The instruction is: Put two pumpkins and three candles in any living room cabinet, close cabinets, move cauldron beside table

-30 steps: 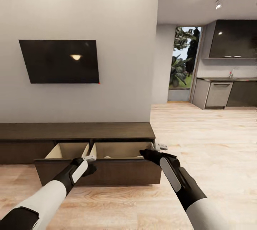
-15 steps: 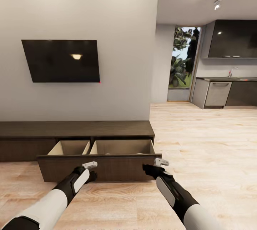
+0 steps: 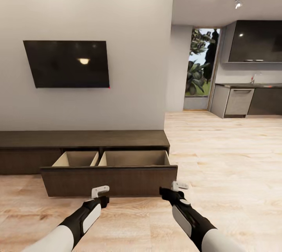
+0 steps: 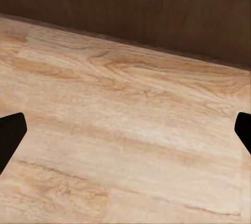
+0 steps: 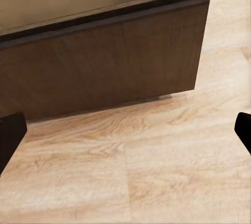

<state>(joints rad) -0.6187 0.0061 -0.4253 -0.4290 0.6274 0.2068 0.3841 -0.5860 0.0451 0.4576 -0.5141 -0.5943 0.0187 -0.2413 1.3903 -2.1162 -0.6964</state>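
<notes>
The cabinet (image 3: 84,139) is a long, low dark-brown unit against the wall. Its wide drawer is pulled out, with a dark front (image 3: 109,180) and pale beige compartments (image 3: 133,159). The front hides the drawer's floor. My left gripper (image 3: 101,195) hovers open over the wooden floor just short of the drawer front (image 4: 136,4). My right gripper (image 3: 176,189) is also open, near the front's right corner (image 5: 201,31), with black fingertips (image 5: 10,135) spread wide. The pumpkins, candles, cauldron and table are out of view.
A dark TV (image 3: 66,64) hangs on the wall above the unit. To the right, open wood floor (image 3: 223,154) leads to a kitchen with dark cabinets (image 3: 254,42) and a glass door (image 3: 200,68) showing plants.
Both arms have drawn back from the drawer's top edge toward me and now sit lower, over the floor in front. The view has backed away slightly; the drawer stays open.
</notes>
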